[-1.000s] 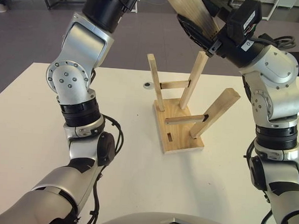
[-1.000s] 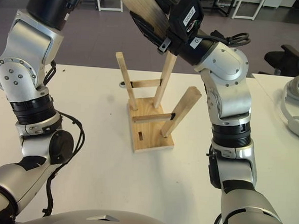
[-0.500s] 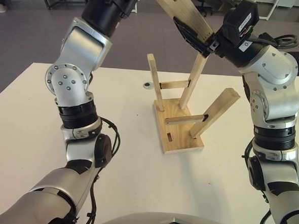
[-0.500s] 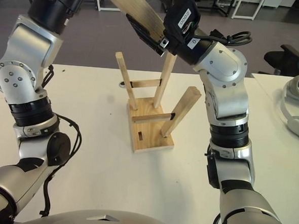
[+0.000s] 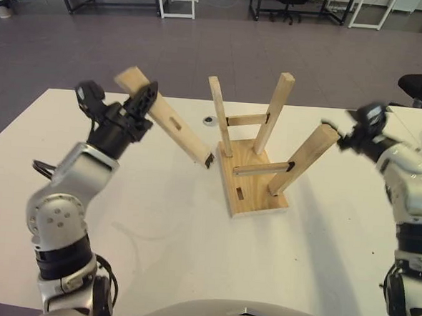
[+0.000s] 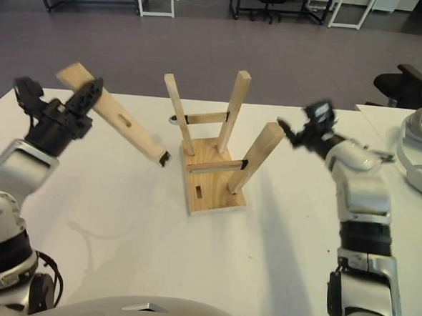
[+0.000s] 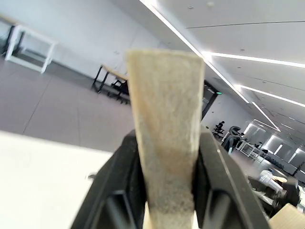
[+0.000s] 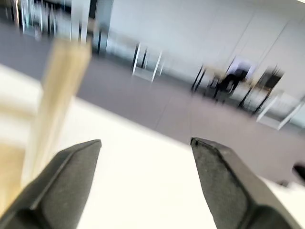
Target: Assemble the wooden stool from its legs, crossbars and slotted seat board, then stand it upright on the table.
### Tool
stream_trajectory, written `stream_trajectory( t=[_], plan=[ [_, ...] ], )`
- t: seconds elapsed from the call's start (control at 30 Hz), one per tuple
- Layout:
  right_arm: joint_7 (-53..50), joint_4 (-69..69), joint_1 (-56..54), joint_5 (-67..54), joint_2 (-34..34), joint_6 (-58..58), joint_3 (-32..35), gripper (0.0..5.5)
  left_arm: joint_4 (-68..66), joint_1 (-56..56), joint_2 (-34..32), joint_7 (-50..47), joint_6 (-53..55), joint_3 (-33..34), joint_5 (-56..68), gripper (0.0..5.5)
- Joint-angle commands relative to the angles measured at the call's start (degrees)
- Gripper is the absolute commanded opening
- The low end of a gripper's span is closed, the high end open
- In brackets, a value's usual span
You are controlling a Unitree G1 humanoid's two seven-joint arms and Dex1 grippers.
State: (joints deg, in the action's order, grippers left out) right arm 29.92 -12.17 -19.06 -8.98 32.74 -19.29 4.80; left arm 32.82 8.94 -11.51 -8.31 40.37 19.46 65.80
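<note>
1. Stool parts, partly assembled, stand upside down near the middle of the white table's (image 5: 157, 219) far edge.
2. The pale rectangular wooden seat board (image 5: 259, 193) lies flat on the table, with an open slot showing near its front.
3. Three pale square wooden legs rise from the board: two at the back (image 5: 220, 115) (image 5: 273, 113), and one on the right that leans outward (image 5: 304, 159).
4. A short wooden crossbar (image 5: 246, 120) joins the two back legs; a second crossbar (image 5: 260, 167) runs to the leaning leg.
5. The left gripper (image 5: 139, 105) is clamped on the upper part of a fourth, loose wooden leg (image 5: 190, 141). This leg slants down over the table, its lower end just beside the board's left edge.
6. The right gripper (image 5: 339, 131) hangs with its fingers spread, just beside the top of the leaning leg; whether it touches cannot be told.
7. A small dark round fitting (image 5: 208, 120) sits in the table behind the stool.
</note>
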Motion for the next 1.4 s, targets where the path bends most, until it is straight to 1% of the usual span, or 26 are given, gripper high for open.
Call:
stream_trajectory(
  t=[0.03, 0.13, 0.2, 0.3, 0.43, 0.57, 0.7, 0.83, 0.97, 1.03, 1.07, 1.1, 1.17, 1.23, 1.3, 1.33, 1.4],
  plan=[
    [-4.36, -14.06, 0.88, 9.59, -5.69, 11.55, -9.09, 3.47, 2.34, -8.77, 6.8, -5.03, -3.82, -3.12, -4.05, 1.03],
    [0.64, -14.34, 3.28, 13.4, -6.87, 17.72, -15.99, 3.47, 1.84, -12.28, 11.4, -7.79, -6.35, -3.62, -3.65, 1.03],
    [3.25, -11.72, 5.38, 13.91, -6.1, 19.43, -17.83, 3.47, 0.74, -12.41, 13.47, -9.35, -8.02, -3.23, -3.0, 1.03],
    [4.65, -6.56, 8.53, 13.76, -5.28, 19.72, -18.82, 3.47, -1.0, -11.86, 14.46, -10.13, -9.47, -3.23, -3.83, 1.03],
    [5.47, -1.9, 10.29, 13.51, -6.42, 19.07, -19.99, 3.47, -1.68, -13.41, 12.49, -8.67, -9.47, -5.73, -9.29, 1.03],
    [5.16, 0.39, 10.97, 14.11, -6.83, 18.96, -20.75, 3.47, -2.18, -14.03, 10.78, -8.81, -8.86, -6.33, -12.47, 1.03],
    [4.92, 2.42, 11.17, 14.86, -6.86, 19.01, -21.03, 3.47, -1.44, -12.14, 7.81, -9.07, -9.33, -7.87, -18.43, 1.03],
    [4.35, 3.9, 11.62, 15.69, -6.29, 19.15, -21.16, 3.47, -0.82, -10.98, 6.43, -8.67, -8.89, -11.96, -23.94, 1.03],
    [2.94, 6.49, 12.7, 15.21, -6.74, 17.88, -19.47, 3.47, -0.21, -13.68, 3.16, -7.16, -4.4, -18.15, -28.59, 1.03],
    [1.2, 9.42, 13.7, 13.95, -7.04, 16.6, -16.74, 3.47, -0.59, -13.96, 1.71, -6.98, -3.33, -20.37, -31.51, 1.03],
    [-0.14, 12.04, 14.58, 11.8, -7.76, 15.3, -13.9, 3.47, -0.86, -13.29, 1.12, -7.03, -2.95, -21.75, -33.22, 1.03],
    [-1.37, 14.68, 15.51, 9.0, -8.72, 13.72, -10.88, 3.47, -1.17, -12.61, 0.68, -7.01, -2.69, -23.07, -34.81, 1.03],
    [-4.32, 20.91, 18.47, 1.22, -10.74, 9.26, -2.37, 3.47, -2.58, -11.18, 0.7, -7.19, -2.53, -25.7, -37.61, 1.03],
    [-6.58, 28.85, 21.1, -10.27, -12.41, 4.07, 7.0, 3.47, -3.38, -10.68, 0.74, -7.25, -2.47, -28.04, -40.31, 1.03],
    [-9.17, 37.35, 20.77, -24.41, -13.49, -2.06, 13.46, 3.47, -2.8, -11.55, 0.72, -7.38, -2.33, -29.29, -42.36, 1.03],
    [-11.83, 42.05, 19.54, -31.85, -13.7, -4.98, 15.03, 3.47, -2.18, -12.42, 0.77, -7.64, -2.33, -29.46, -43.1, 1.03],
    [-18.34, 48.11, 15.56, -42.6, -13.99, -8.91, 16.0, 3.47, -1.28, -13.85, 1.2, -8.1, -2.55, -29.13, -44.22, 1.03]
  ],
)
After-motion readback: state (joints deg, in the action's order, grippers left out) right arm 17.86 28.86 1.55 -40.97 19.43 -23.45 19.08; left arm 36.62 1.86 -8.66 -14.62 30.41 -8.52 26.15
